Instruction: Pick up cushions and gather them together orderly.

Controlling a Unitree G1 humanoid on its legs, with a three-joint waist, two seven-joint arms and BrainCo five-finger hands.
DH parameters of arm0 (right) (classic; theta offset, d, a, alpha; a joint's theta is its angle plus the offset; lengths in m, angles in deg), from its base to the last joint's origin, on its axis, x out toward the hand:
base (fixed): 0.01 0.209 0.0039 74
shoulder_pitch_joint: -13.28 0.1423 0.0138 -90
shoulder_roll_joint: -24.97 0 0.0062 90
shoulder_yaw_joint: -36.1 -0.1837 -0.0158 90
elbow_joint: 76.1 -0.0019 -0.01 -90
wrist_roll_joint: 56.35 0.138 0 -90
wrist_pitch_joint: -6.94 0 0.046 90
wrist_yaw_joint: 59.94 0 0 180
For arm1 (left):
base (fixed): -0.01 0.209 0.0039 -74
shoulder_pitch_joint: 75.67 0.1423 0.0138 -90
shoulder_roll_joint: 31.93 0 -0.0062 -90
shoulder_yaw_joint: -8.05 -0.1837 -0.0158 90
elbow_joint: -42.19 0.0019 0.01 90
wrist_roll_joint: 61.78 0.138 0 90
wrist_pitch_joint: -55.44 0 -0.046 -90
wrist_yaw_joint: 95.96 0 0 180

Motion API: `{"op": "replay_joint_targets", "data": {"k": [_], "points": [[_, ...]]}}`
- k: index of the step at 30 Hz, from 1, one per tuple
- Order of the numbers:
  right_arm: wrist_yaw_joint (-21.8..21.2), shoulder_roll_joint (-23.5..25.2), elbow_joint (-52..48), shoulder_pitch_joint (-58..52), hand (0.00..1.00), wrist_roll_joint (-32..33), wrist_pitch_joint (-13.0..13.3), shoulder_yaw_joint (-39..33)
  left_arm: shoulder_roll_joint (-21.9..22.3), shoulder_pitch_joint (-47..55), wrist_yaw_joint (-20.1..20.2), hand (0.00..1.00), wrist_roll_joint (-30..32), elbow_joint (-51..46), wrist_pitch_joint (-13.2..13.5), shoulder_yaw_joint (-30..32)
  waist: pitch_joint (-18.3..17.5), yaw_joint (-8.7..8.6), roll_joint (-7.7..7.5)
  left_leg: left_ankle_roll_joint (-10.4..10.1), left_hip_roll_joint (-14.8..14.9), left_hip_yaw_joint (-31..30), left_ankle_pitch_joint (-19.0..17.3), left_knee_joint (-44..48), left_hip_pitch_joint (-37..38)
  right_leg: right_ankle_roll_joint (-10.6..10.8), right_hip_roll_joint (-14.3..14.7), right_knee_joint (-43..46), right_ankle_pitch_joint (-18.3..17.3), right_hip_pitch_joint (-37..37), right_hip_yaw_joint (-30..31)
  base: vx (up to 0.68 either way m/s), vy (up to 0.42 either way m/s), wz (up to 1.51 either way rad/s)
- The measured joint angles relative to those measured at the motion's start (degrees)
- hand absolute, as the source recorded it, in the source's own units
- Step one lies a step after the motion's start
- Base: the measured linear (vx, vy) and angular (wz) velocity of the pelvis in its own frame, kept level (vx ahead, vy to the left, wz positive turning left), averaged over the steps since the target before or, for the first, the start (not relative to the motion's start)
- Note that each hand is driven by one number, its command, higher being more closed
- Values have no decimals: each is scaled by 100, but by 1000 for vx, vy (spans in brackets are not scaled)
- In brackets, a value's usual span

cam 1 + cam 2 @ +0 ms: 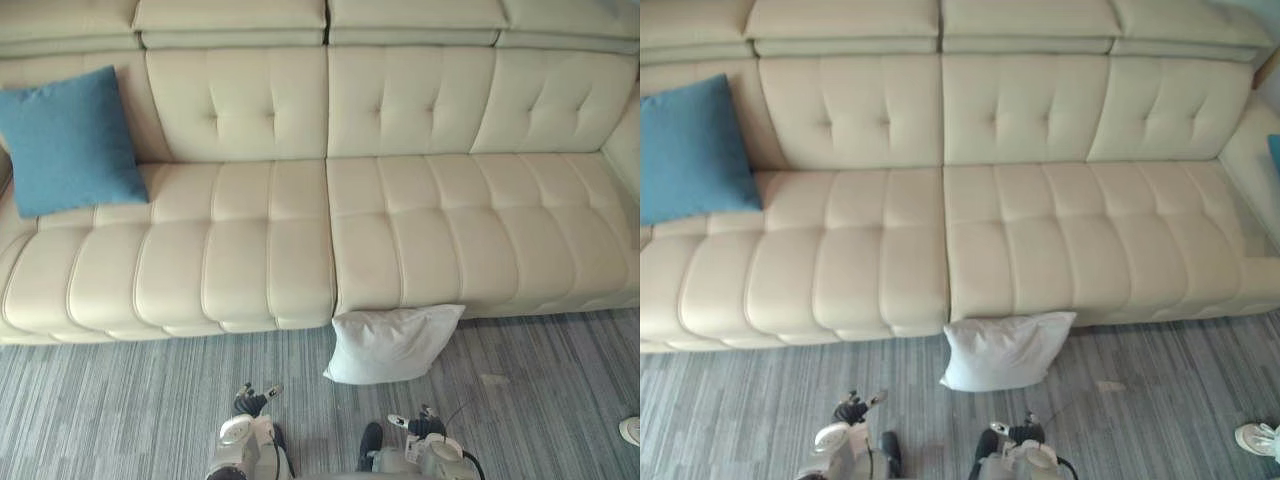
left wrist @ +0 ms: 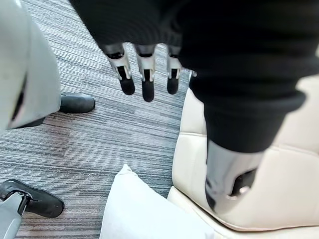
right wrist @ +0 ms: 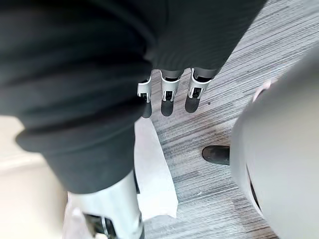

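A long cream sofa with tufted seats and backs spans the head views and stands on a grey striped carpet floor. The white cushion is on the floor, propped at a tilt against the sofa's front edge, just right of the seam between the two seat sections, with its lower corner on the carpet. The blue cushion sits upright on the seat at the sofa's far left end, leaning against the backrest, well apart from the white one. The left hand hangs low above the carpet in front of the sofa, to the left of the white cushion and clear of it. Its fingers point down, straight and slightly spread, the thumb apart from them, with nothing between them. The right hand hangs likewise above the carpet, on the robot's side of the white cushion and near its lower edge. Its fingers are straight and relaxed, a little apart, the thumb off to one side, holding nothing. In both wrist views the white cushion shows past the fingers, resting against the cream base of the sofa. At the far right of the floor, part of a person's white shoe shows at the edge of the head views.
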Motion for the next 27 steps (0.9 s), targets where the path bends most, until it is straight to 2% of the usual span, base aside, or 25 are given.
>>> {"op": "replay_joint_targets", "data": {"k": [2, 6, 8, 9, 10, 11, 12, 13, 14, 15, 16, 17, 18, 19, 20, 21, 22, 23, 25, 26, 27], "points": [[-49, -102, 170, 21, 0, 0, -14, -3, -83, 51, 34, 0, 30, 31, -4, -10, -6, 2, 12, 0, 3, 179, -1, -101, 192, -31, 52, -54, 114, 14, 218, 41, 11, -61], [-86, -243, 363, -17, 0, -4, -49, -26, -218, 105, 98, 0, 109, 163, -1, -70, -12, -43, 30, 5, -12, 203, -3, -107, 380, -119, 58, -43, 278, 27, 160, -33, 5, -44], [-112, -315, 413, -9, 0, -6, -59, 36, -261, 104, 104, 0, 118, 239, 13, -115, -28, -62, 55, 19, 1, 217, -13, -105, 382, -225, 50, -141, 473, -90, -289, -130, -10, -46], [-116, -317, 411, 4, 0, -8, -59, 43, -281, 111, 105, 0, 134, 247, 12, -124, -30, -61, 52, 25, 12, 246, -24, -106, 383, -284, 11, -189, 460, -104, -438, -158, -34, -56], [-117, -314, 408, 44, 0, -11, -63, 42, -287, 140, 106, 0, 189, 253, 14, -138, -35, -63, 60, 45, -25, 371, -40, -143, 379, -334, -127, -181, 170, -152, -853, -155, -18, -46], [-116, -335, 396, 55, 0, -13, -61, 38, -289, 188, 104, 0, 214, 259, 9, -261, -44, -103, 149, 40, -19, 426, -35, -221, 405, -338, -277, 38, 80, -171, -1320, -136, 8, -42], [-119, -335, 394, 42, 0, -2, -57, 30, -313, 222, 104, 0, 215, 259, 9, -314, -38, -120, 156, 35, -35, 472, -32, -223, 446, -306, -336, 96, 125, -170, -1417, -133, 28, -31], [-122, -359, 395, 25, 0, -13, -64, 41, -362, 288, 106, 0, 213, 273, 9, -345, -43, -139, 155, 14, -48, 490, -38, -228, 529, -163, -311, 32, 279, -145, -1336, -97, -1, -26], [-122, -374, 395, 13, 0, -13, -64, 45, -363, 305, 105, 0, 214, 282, 11, -345, -69, -151, 162, -7, -23, 499, -39, -232, 545, -124, -272, -9, 278, -127, -1311, -115, -56, -24], [-120, -383, 396, 25, 0, -12, -61, 47, -346, 361, 103, 0, 199, 288, 23, -301, -98, -151, 196, -122, 72, 530, -113, -225, 583, -102, -156, -166, 310, -25, -1316, -87, -124, -18], [-123, -382, 406, 25, 0, -14, -62, 116, -303, 388, 99, 0, 201, 272, 28, -202, -116, -149, 252, -278, 273, 608, -291, -57, 535, -174, 5, -244, 254, 45, -1358, -91, -144, -17], [-121, -390, 408, 22, 0, -18, -62, 184, -296, 420, 97, 0, 201, 258, 33, -158, -131, -140, 343, -315, 420, 643, -339, 52, 443, -243, 98, -159, 204, 64, -1361, -28, -159, -16], [-121, -463, 385, 66, 0, -32, -54, 368, -280, 463, 95, 0, 173, 237, 35, -36, -127, -170, 354, -356, 735, 640, -482, 481, 355, -352, 183, 507, -223, -16, -1370, 40, -166, -11], [-108, -510, 393, 31, 0, -34, -50, 519, -353, 451, 93, 0, 120, 253, 31, 32, -113, -171, 261, -155, 904, 629, -591, 1095, 240, -337, 271, 498, -479, 57, -1321, 85, -169, -18], [-100, -497, 402, 9, 0, -35, -59, 543, -346, 425, 100, 0, 85, 239, 24, 51, -94, -122, 291, 38, 1012, 578, -579, 1442, 113, -335, 354, 446, -495, 76, -1239, 43, -204, -27], [-79, -493, 385, 17, 0, -34, -54, 545, -373, 365, 100, 0, 82, 212, 58, 123, -101, -33, 175, 307, 1071, 335, -468, 2162, -347, -452, 388, 294, -427, 147, -1118, 71, -233, -53], [-72, -536, 383, 66, 0, -33, -55, 548, -354, 292, 95, 0, 91, 190, 80, 100, -47, 14, 126, 150, 789, -109, -602, 2302, -525, -529, 378, 176, -365, 218, -932, 77, -202, -65], [-69, -590, 389, 105, 0, -34, -55, 548, -311, 286, 103, 0, 88, 179, 84, 100, 1, 48, 186, 97, 626, -230, -663, 2223, -542, -591, 386, 147, -315, 233, -825, 105, -108, -94], [-63, -749, 389, 154, 0, -33, -56, 543, -120, 297, 113, 0, 93, 192, 66, 88, 68, 93, 509, 256, 93, -386, -600, 1450, -554, -554, 497, 41, -222, 269, -516, 98, 24, -93], [-63, -758, 388, 154, 0, -34, -58, 540, -73, 292, 115, 0, 93, 191, 53, 91, 71, 96, 583, 318, -49, -450, -564, 1219, -589, -543, 530, 20, -218, 271, -433, 167, 44, -76], [-66, -726, 393, 149, 0, -35, -74, 542, -61, 304, 130, 0, 94, 187, 25, 107, 53, 133, 573, 481, -245, -698, -446, 962, -528, -499, 544, -47, -157, 271, -255, 239, 29, -68]]}}
